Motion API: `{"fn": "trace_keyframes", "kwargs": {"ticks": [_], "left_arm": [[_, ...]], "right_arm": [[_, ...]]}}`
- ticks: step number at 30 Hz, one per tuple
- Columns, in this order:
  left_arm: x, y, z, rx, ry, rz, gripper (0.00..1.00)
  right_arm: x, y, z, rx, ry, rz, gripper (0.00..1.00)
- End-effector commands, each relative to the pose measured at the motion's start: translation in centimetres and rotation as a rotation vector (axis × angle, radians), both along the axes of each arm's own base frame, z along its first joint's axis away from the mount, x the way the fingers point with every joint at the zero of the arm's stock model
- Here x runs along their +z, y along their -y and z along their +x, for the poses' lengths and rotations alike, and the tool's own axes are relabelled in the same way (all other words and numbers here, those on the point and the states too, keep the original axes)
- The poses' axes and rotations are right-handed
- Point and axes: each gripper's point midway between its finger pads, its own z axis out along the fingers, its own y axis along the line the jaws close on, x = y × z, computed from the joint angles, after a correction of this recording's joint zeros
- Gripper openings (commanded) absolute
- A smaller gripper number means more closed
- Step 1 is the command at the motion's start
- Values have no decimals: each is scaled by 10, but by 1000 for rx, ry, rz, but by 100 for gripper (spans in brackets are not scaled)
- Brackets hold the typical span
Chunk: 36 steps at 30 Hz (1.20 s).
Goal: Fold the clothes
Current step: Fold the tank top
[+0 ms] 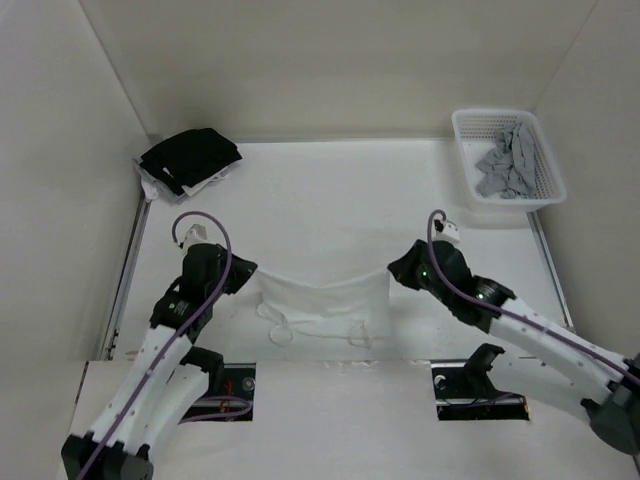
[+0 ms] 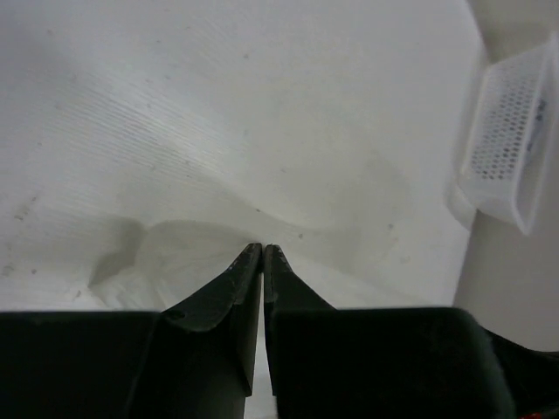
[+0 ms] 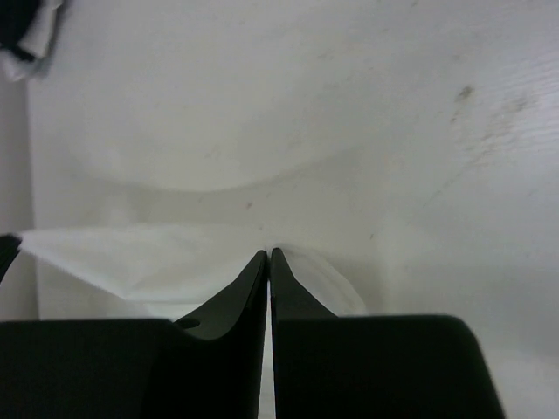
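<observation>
The clothes (image 1: 325, 300), a thin white camisole, hang stretched between my two grippers near the table's front edge. The upper hem sags between the grippers, and the narrow straps (image 1: 275, 330) lie curled on the table below. My left gripper (image 1: 250, 272) is shut on the top left corner. In the left wrist view its tips (image 2: 263, 247) meet on a raised fold of the clothes (image 2: 175, 253). My right gripper (image 1: 392, 270) pinches the top right corner. In the right wrist view its tips (image 3: 269, 253) are closed on the clothes (image 3: 131, 257).
A white mesh basket (image 1: 468, 160) holding a grey garment (image 1: 508, 165) stands at the back right; the basket (image 2: 511, 140) also shows in the left wrist view. A black clothes stack (image 1: 190, 158) lies at the back left. White walls enclose the table.
</observation>
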Motion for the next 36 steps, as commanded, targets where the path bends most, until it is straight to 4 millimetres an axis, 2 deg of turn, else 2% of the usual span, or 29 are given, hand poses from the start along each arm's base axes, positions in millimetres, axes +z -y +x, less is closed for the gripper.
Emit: {"fn": "trace_keyframes", "kwargs": {"ticks": [1, 5, 9, 12, 14, 16, 18, 22, 26, 30, 36], "left_arm": [[8, -7, 54, 68, 100, -10, 4], [-15, -16, 111, 150, 85, -10, 4], [-30, -13, 155, 164, 63, -18, 4], [-25, -9, 177, 156, 83, -29, 4], [-23, -9, 181, 159, 94, -30, 4], [-17, -9, 175, 151, 116, -24, 5], [-18, -9, 161, 140, 125, -10, 5], [-36, -7, 123, 103, 103, -8, 5], [-59, -10, 89, 75, 77, -5, 5], [-73, -18, 68, 82, 62, -2, 5], [-88, -18, 37, 70, 56, -30, 5]], "right_arm": [[6, -12, 59, 15, 80, 79, 6], [-15, -4, 124, -31, 38, 98, 7], [-29, 3, 171, -64, 11, 112, 7], [-29, 7, 191, -83, 13, 132, 8], [-25, 4, 194, -74, 19, 154, 8], [-21, 4, 189, -65, 29, 151, 8], [-26, 8, 180, -69, 24, 145, 8], [-48, 16, 154, -88, -4, 139, 8], [-65, 16, 125, -77, -25, 151, 8], [-75, 13, 99, -62, -37, 144, 8], [-99, 14, 65, -62, -81, 112, 8]]}}
